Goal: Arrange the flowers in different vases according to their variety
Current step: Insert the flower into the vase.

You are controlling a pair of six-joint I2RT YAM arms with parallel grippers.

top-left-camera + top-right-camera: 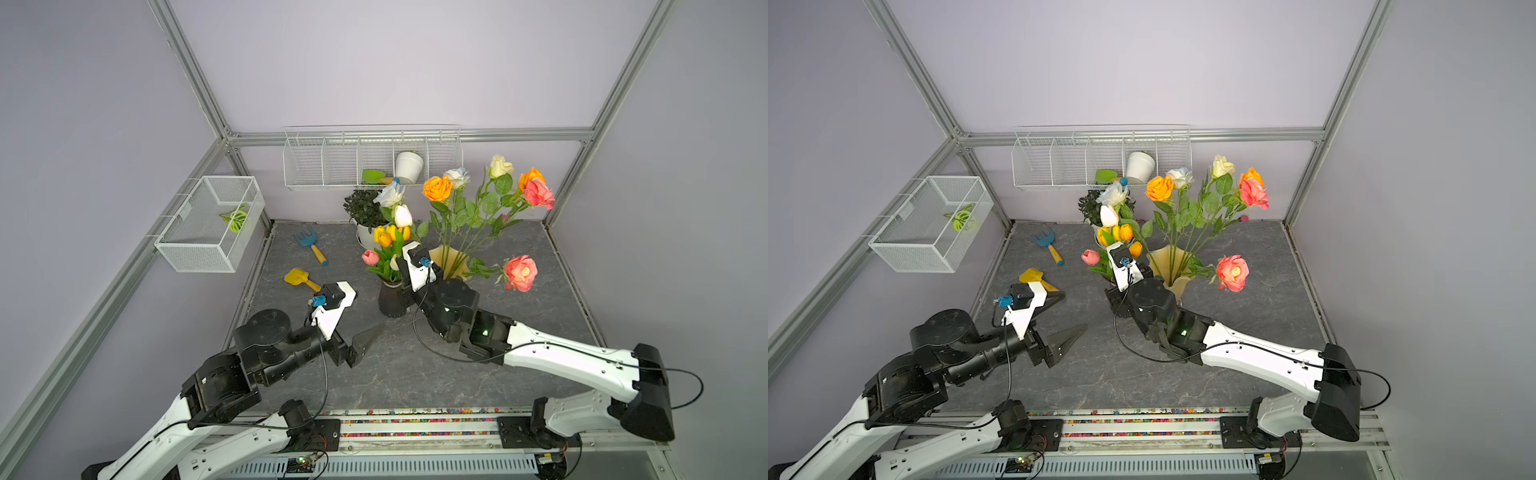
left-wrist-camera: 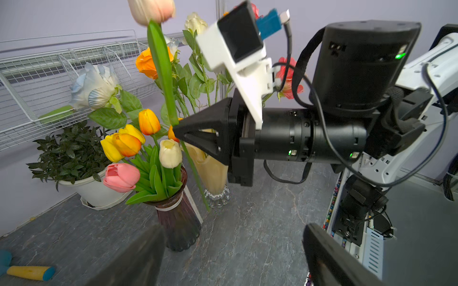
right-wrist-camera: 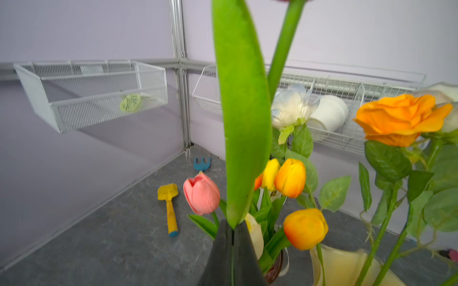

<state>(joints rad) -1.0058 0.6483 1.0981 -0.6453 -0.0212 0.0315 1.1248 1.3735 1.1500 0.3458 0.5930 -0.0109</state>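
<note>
Nearest, the left gripper [image 1: 368,338] hangs with jaws apart, empty. Farther in, the right gripper [image 2: 176,129] is clamped on the stem of a pale tulip [image 2: 151,11], whose foot trails below the jaws, outside the purple vase [image 2: 179,222]. This looks like tulip placement; next, lift until the foot clears that rim just ahead of the jaws.

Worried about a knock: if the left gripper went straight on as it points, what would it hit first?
Probably the right gripper, just ahead of the open left gripper; depth is unclear, so it might miss.
</note>
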